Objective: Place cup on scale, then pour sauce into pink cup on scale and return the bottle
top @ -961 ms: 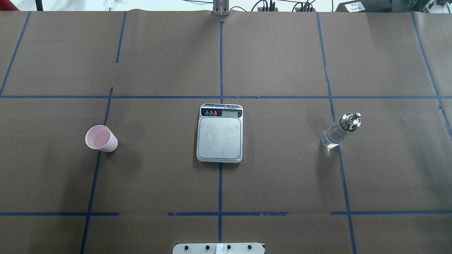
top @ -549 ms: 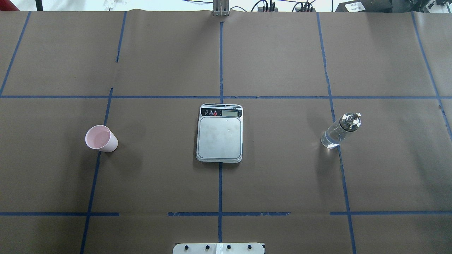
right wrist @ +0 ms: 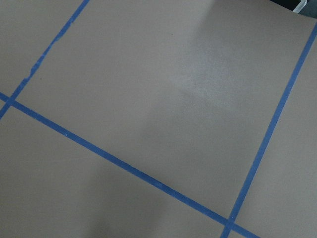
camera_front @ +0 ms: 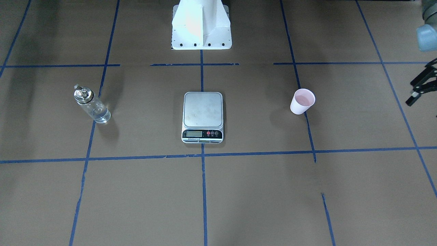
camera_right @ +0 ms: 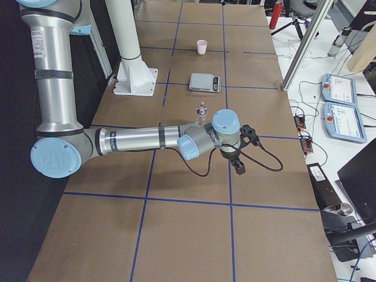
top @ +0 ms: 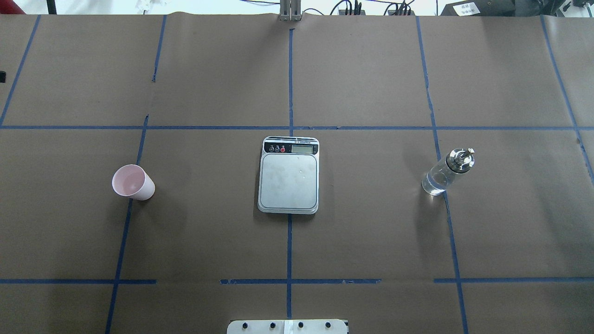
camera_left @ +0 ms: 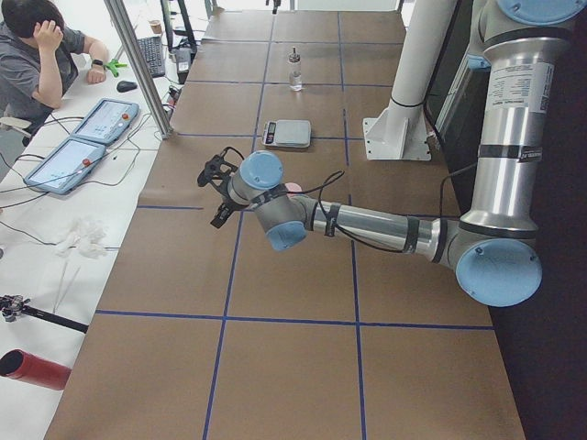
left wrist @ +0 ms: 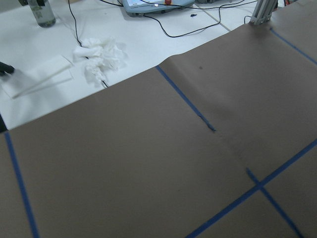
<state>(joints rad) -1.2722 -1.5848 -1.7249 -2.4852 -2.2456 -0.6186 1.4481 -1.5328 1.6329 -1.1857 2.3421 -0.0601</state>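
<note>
The pale pink cup (top: 133, 182) (camera_front: 302, 101) stands upright on the brown paper, well left of the scale (top: 288, 178) (camera_front: 203, 112), whose steel platform is bare. The glass bottle (top: 446, 171) (camera_front: 91, 105) with its silver spout stands far to the right, with clear sauce (top: 434, 182) in it. My left gripper (camera_front: 421, 85) (camera_left: 213, 194) hovers open near the table's left edge, apart from the cup. My right gripper (camera_right: 245, 151) shows only in the exterior right view, near the table's right end beyond the bottle (camera_right: 201, 113); I cannot tell its state. Both wrist views show mostly paper and blue tape.
The robot's white pedestal (camera_front: 201, 25) stands in front of the scale. Along the far side run an aluminium post (camera_left: 138, 64), two tablets (camera_left: 87, 137), cables and crumpled tissue (left wrist: 99, 57). A person (camera_left: 37, 55) sits there. A red cylinder (camera_left: 35, 368) lies off the paper.
A black tip of the left gripper has come into the overhead view at its left edge. Cup, scale and bottle have not moved.
</note>
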